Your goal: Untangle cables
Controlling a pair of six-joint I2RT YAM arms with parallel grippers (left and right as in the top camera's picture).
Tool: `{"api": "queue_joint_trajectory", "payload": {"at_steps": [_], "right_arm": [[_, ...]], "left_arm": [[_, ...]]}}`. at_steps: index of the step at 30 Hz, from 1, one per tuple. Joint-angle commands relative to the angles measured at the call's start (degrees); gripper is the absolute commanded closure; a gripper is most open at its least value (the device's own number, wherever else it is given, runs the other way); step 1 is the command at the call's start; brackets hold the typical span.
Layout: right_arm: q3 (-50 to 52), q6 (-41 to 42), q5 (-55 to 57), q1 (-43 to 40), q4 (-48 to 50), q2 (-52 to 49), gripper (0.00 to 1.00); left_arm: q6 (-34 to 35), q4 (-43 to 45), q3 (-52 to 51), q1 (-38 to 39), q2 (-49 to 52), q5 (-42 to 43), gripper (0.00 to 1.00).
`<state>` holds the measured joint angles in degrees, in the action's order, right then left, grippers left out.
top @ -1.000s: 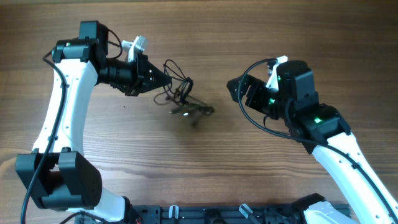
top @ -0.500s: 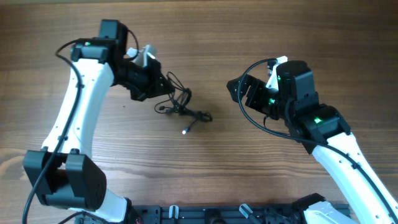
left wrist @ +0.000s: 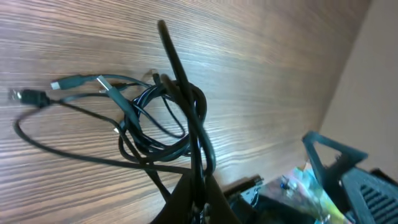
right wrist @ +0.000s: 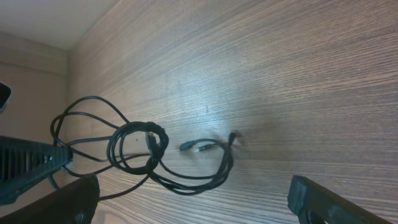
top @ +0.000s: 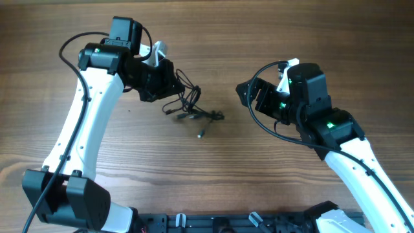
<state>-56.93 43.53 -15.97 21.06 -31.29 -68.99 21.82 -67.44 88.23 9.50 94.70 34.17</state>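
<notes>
Left gripper (top: 175, 85) clenched on a strand of the tangled cables (top: 191, 105); loose ends hang above the wooden table (top: 213, 39). Right gripper (top: 244, 91) fingers spread wide, well apart from them.

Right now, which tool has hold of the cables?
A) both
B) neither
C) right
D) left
D: a strand of the cables runs straight into the closed tip of the left tool. The right tool sits open off to the side, clear of the bunch.
</notes>
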Motion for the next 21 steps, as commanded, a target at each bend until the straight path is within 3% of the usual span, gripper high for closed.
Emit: {"api": "queue_joint_trajectory", "payload": {"at_steps": [1,4,7,8,10,14,17,21], "right_arm": [[-1.2,0.2,1.4,-0.1,0.1,0.9,0.0],[-1.2,0.2,1.4,-0.1,0.2,0.9,0.0],[-1.2,0.2,1.4,-0.1,0.1,0.9,0.0],[-1.2,0.2,1.4,-0.1,0.1,0.9,0.0],[-1.2,0.2,1.4,-0.1,0.1,0.9,0.0],[-1.2,0.2,1.4,-0.1,0.1,0.9,0.0],[-1.2,0.2,1.4,-0.1,0.1,0.9,0.0],[-1.2,0.2,1.4,-0.1,0.1,0.9,0.0]], "left_arm": [[2.5,0.9,-0.1,0.1,-0.9,2.1,0.96],[-10.7,0.5,-0.1,0.1,-0.9,18.6,0.96],[-10.3,2.1,-0.1,0.1,-0.9,15.5,0.96],[-1.5,2.2,-0.1,0.1,-0.9,4.4,0.96],[5.7,1.2,-0.1,0.1,-0.9,-4.0,0.96],[4.6,0.8,-0.1,0.1,-0.9,-1.4,0.96],[-6.5,0.8,-0.1,0.1,-0.9,14.4,0.96],[-6.6,-2.3,-0.1,0.1,-0.9,9.7,0.96]]}}
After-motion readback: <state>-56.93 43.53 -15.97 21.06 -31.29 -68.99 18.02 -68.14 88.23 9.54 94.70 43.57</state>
